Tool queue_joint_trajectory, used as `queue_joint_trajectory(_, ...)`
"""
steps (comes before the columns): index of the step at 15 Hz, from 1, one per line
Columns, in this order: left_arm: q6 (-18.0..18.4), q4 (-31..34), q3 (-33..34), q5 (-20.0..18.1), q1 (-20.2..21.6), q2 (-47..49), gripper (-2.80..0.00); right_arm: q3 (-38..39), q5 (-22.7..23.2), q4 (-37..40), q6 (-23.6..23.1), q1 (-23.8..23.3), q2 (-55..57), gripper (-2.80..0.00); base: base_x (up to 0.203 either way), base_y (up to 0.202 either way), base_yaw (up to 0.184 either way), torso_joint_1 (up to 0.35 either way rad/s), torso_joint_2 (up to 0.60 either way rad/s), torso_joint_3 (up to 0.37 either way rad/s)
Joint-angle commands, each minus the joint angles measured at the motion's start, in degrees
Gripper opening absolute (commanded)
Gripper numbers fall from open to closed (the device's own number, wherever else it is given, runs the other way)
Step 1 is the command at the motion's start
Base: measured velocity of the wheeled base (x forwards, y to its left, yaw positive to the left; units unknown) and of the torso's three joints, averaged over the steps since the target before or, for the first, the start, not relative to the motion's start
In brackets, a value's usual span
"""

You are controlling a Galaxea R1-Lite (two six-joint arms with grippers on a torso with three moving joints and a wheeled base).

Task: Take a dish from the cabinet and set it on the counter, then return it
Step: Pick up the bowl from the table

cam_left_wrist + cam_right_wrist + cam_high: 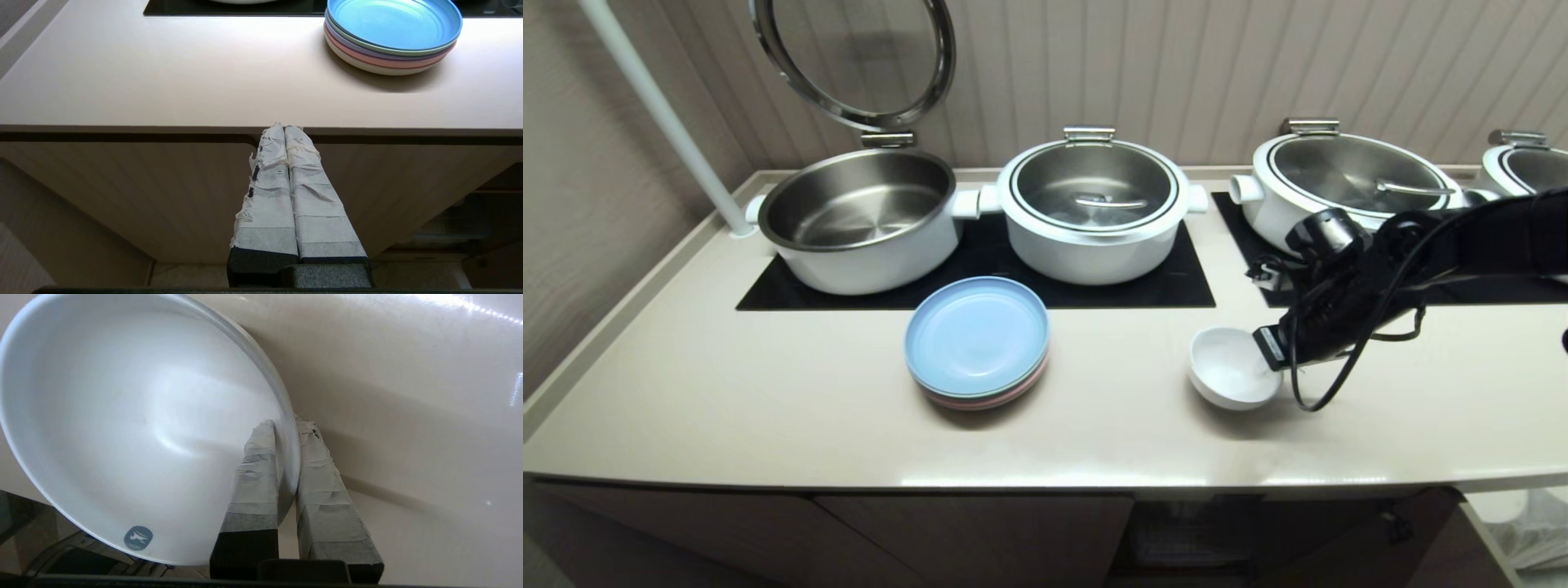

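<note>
A: Starting at the left, why is the left gripper (286,134) down there?

B: It looks parked. Its taped fingers are pressed together with nothing between them, and it hangs just below the front edge of the surface (1094,441), in front of a cabinet (122,196) door. It has no part in this step, I'd say.

A: And the plates (977,339)?

B: A stack of them, pale blue on top, sits on the surface in front of the pots (1094,208) on the hobs. They are well apart from the bowl, so they shouldn't get in the way.

A: Then the bowl (1232,366).

B: It rests on the surface to the right of the plates, near the front of the second hob. It appears tipped a little toward the arm, though I can't be sure its foot is off the surface.

A: Held how?

B: The right gripper (288,426) is closed on its rim: one finger inside the wall, the other outside. That pinch suits a deep, thin-walled bowl, since the rim is the only part narrow enough to clamp.

A: So which step is this?

B: My reading is the return: the bowl has been on the surface, and the grip is taken for carrying it back down to the cabinet, whose opening shows dark below the edge.

A: Risk?

B: A glazed rim held at one side could swing or slip.
</note>
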Motion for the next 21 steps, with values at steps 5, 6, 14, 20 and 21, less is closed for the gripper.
queue_joint_trajectory(5,0.0,0.0,0.0,0.0,0.0,0.0,-2.8,0.1,-0.1,0.4,0.0,0.0,0.0,-2.8,0.0,0.0,0.0,0.0,0.0,0.0)
queue_joint_trajectory(6,0.0,0.0,0.0,0.0,0.0,0.0,-2.8,0.1,-0.1,0.4,0.0,0.1,-0.1,-2.8,0.0,0.0,0.0,0.0,0.0,0.0)
queue_joint_trajectory(14,0.0,0.0,0.0,0.0,0.0,0.0,-2.8,3.4,0.0,0.4,0.1,0.0,-2.9,-2.8,0.0,0.0,0.0,0.0,0.0,0.0)
queue_joint_trajectory(20,0.0,0.0,0.0,0.0,0.0,0.0,-2.8,7.1,0.0,-0.1,0.1,0.1,-6.0,-2.8,0.0,0.0,0.0,0.0,0.0,0.0)
queue_joint_trajectory(21,0.0,0.0,0.0,0.0,0.0,0.0,-2.8,8.2,0.1,-1.1,0.1,0.1,-6.6,-2.8,0.0,0.0,0.0,0.0,0.0,0.0)
